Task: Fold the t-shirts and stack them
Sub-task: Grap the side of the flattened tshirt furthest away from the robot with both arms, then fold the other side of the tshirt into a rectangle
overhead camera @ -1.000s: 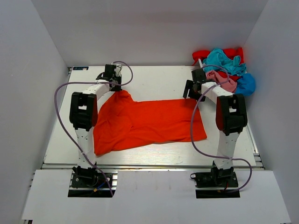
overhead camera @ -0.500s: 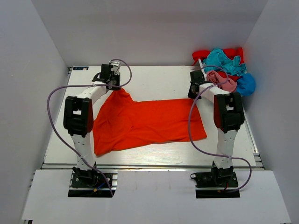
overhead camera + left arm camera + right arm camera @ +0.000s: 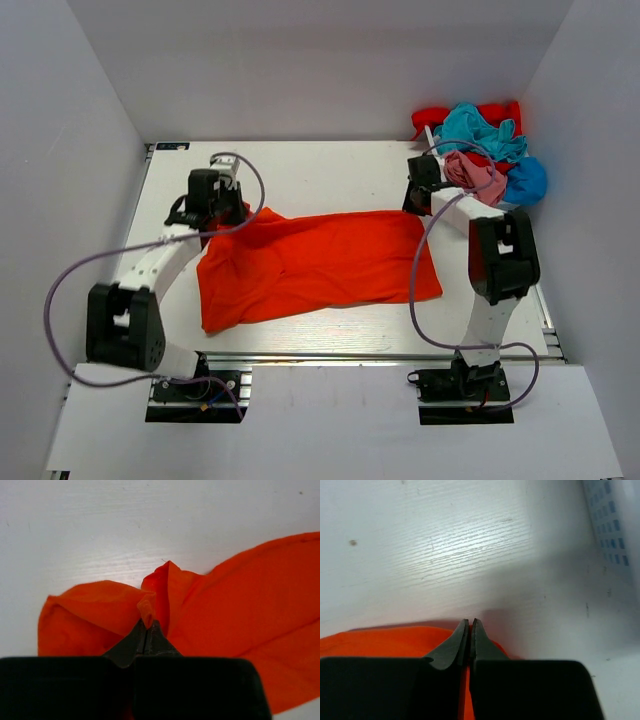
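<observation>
Orange-red t-shirt (image 3: 320, 265) lies spread mid surface (image 3: 330, 170), left side rumpled. L tool (image 3: 146, 630) clenched on far-left corner; R tool (image 3: 470, 630) pinched shut on far-right edge. Cloth thin, limp, light; prob. sags, so grip corners/hems.

Swung left black two-finger gripper (image 3: 232, 214) from upper left of frame down and leftward; dragged pinched corner of bright orange-red cloth t-shirt (image 3: 320, 262) along, lifting its peak; clamped right black two-finger gripper (image 3: 413, 206) onto upper-right corner.
</observation>
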`<act>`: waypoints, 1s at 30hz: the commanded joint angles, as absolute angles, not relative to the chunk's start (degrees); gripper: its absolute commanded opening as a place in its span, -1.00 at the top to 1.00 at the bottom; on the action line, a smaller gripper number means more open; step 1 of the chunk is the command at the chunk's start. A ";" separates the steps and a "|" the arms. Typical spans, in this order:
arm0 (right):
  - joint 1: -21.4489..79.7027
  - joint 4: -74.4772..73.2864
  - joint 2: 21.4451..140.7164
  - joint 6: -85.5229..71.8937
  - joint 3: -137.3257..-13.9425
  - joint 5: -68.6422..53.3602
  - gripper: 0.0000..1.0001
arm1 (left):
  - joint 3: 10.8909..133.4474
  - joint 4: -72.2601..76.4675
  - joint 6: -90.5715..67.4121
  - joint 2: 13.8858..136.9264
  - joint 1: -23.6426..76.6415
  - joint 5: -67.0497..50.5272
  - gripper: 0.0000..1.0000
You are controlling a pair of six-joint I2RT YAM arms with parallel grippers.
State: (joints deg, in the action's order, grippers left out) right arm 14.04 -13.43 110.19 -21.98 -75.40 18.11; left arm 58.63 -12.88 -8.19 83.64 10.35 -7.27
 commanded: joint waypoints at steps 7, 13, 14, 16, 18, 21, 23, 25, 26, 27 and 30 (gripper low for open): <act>13.97 -10.90 99.15 -21.18 -70.23 18.72 1.00 | 39.56 -10.72 -19.59 62.15 10.63 -16.70 1.00; 13.80 -12.39 94.66 -20.83 -67.24 19.68 1.00 | 33.06 -20.29 -24.86 51.01 10.63 -16.08 1.00; 13.80 -12.48 92.92 -20.74 -66.28 19.86 1.00 | 32.09 -20.91 -25.66 49.24 10.63 -16.08 1.00; 13.80 -12.22 91.85 -20.83 -64.17 20.48 1.00 | 30.42 -22.84 -27.42 45.98 10.63 -16.08 1.00; 13.71 -11.87 90.00 -20.74 -63.20 19.78 1.00 | 29.62 -28.02 -28.56 42.55 10.63 -14.77 1.00; 13.71 -11.69 88.77 -20.92 -61.52 18.99 1.00 | 25.67 -29.53 -31.46 39.48 10.63 -16.17 1.00; 13.62 -11.60 88.51 -20.92 -60.65 18.55 1.00 | 22.60 -29.53 -32.78 38.94 10.63 -16.87 1.00; 13.62 -11.69 88.59 -21.18 -60.21 18.11 1.00 | 21.10 -29.53 -33.66 38.06 10.63 -17.67 1.00; 13.62 -11.69 88.51 -21.18 -59.94 17.24 1.00 | 21.09 -30.40 -34.53 37.45 10.63 -17.14 1.00; 13.45 -11.86 88.51 -21.36 -59.77 17.14 1.00 | 20.57 -30.41 -34.54 37.44 10.63 -17.14 1.00; 13.45 -11.87 88.07 -22.06 -58.71 16.70 1.00 | 20.04 -30.41 -35.07 36.74 10.63 -17.14 1.00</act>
State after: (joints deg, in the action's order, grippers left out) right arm 13.87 -12.97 90.04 -21.54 -59.59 16.97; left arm 20.18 -30.02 -33.32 38.28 10.48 -15.99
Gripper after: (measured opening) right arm 0.024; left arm 0.043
